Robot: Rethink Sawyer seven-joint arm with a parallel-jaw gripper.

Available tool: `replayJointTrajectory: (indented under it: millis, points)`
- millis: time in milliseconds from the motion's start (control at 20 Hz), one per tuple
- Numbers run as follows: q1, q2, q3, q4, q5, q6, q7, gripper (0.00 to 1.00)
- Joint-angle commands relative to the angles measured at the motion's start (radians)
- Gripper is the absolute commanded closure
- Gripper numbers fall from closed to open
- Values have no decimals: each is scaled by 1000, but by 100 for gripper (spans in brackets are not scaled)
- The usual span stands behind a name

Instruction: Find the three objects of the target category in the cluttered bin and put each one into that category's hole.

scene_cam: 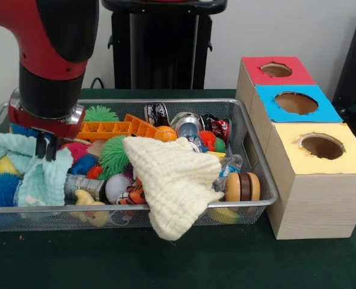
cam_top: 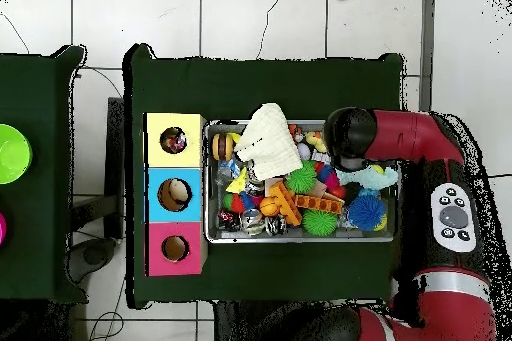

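The tool (scene_cam: 46,147) hangs over one end of the wire bin (scene_cam: 259,174), its dark tips pressed into a mint-green cloth (scene_cam: 42,177) and closed on it. A cream knitted cloth (scene_cam: 175,180) drapes over the bin's front rim. Around them lie spiky balls (scene_cam: 113,153), an orange plastic piece (scene_cam: 124,127), crushed cans (scene_cam: 187,123) and a toy hamburger. Just beside the bin's other end stands the box with red (scene_cam: 277,70), blue (scene_cam: 296,103) and yellow (scene_cam: 322,146) holes, on the green counter (scene_cam: 106,259).
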Motion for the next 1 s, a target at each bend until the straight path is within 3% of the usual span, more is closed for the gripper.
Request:
replayJointTrajectory:
  millis: [50, 200, 500, 1000]
  points:
    - [-111, -90, 123, 177, 57, -191, -85, 100]
    - [-108, -90, 127, 156, 58, -173, -79, 100]
    - [-79, -288, 120, 190, 152, 64, -100, 100]
    - [-41, -357, 107, 158, 202, 280, -108, 100]
